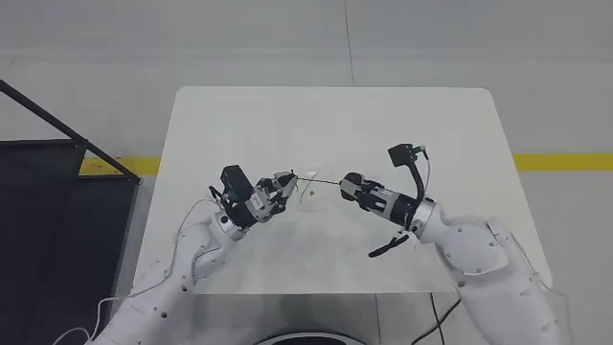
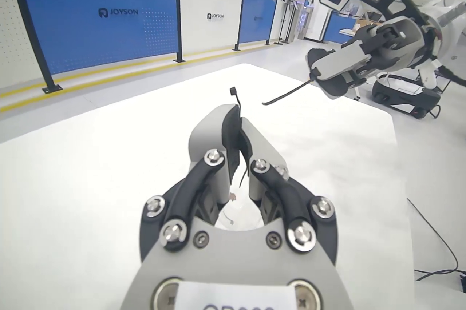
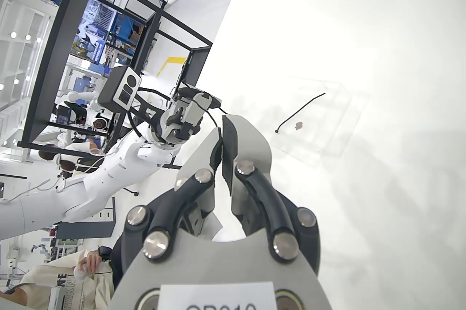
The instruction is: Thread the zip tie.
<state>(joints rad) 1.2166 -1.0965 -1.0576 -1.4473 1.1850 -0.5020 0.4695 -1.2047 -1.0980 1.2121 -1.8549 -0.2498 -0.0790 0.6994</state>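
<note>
My left gripper is shut on a black zip tie, and the tie's square head sticks up just past the fingertips. Facing it a short way off, my right gripper is shut on a black strap whose free tip points toward that head, with a small gap between them. Seen from above, the left gripper and right gripper meet over the front middle of the white table, the strap spanning between them. Whether head and strap are one tie I cannot tell.
Another black zip tie lies on a clear plastic sheet on the table under the grippers, with a small brownish scrap beside it. A black frame stands off the table's left side.
</note>
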